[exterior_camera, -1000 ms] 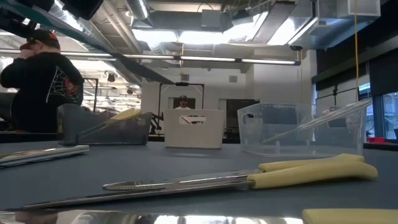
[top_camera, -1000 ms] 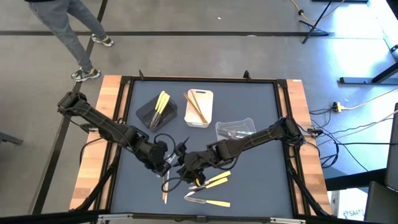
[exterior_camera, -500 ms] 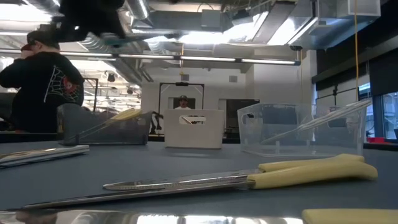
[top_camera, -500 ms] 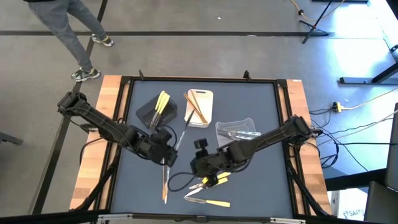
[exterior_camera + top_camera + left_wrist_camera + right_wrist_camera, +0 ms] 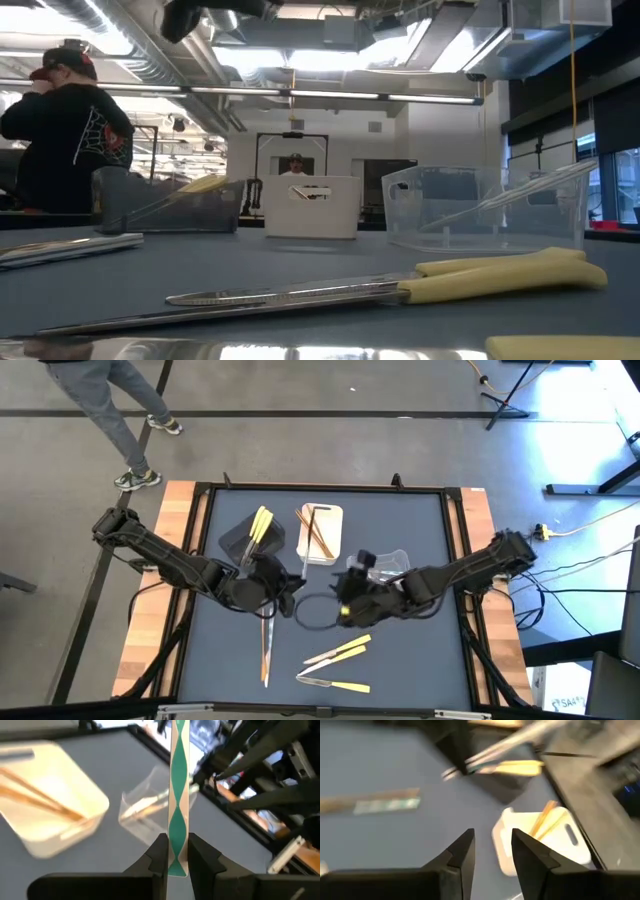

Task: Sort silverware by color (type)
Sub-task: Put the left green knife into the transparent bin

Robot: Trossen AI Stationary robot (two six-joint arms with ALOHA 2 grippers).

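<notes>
**Left hand carrying a silver piece toward the trays**

Grey concrete floor surrounds the dark tabletop [image 5: 400,660], where three trays sit in the upper middle of the high view: a black tray [image 5: 250,538] with pale yellow pieces, a white tray [image 5: 321,532] with orange-brown ones, and a clear tray [image 5: 380,567] with silver-grey ones. A person's legs show at the upper left of that frame.

The left hand [image 5: 175,856] is pinched tight on a silver utensil with a green pattern [image 5: 178,795], held off the surface; in the high view it shows as a thin strip, dark in its upper part, reaching up across the white tray. The right hand [image 5: 492,851] hangs near the clear tray with its fingers parted and nothing between them.

Unsorted silverware lies lower in the high view: a long orange-brown piece [image 5: 265,652] at centre left, and yellow-handled knives [image 5: 338,651] and [image 5: 336,682] at lower centre.

By my reading the step in hand is the carry. The next move calls for the right hand to come in to meet the left and take the held piece from it
</notes>
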